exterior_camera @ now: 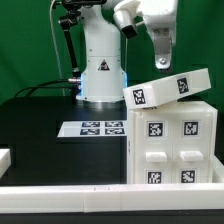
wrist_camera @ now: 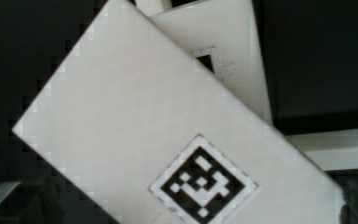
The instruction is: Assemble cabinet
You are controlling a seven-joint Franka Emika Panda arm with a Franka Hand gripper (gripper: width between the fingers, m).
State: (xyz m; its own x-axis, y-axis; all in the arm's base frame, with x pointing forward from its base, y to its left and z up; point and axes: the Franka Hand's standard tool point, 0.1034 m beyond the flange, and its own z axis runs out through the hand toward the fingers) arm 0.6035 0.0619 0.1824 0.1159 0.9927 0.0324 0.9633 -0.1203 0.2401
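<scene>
Apparently the top panel (exterior_camera: 170,88) is being seated: it lies tilted on the cabinet body (exterior_camera: 172,145) at the exterior view's right, the gripper (exterior_camera: 164,64) hangs just above with jaws wide and empty, and the next move likely calls for pressing it level

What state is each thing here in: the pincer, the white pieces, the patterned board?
tagged panel: tilted, lying on top of the cabinet box.
cabinet box: standing upright.
pincer: open, just above the tagged panel.
marker board: lying flat.
</scene>
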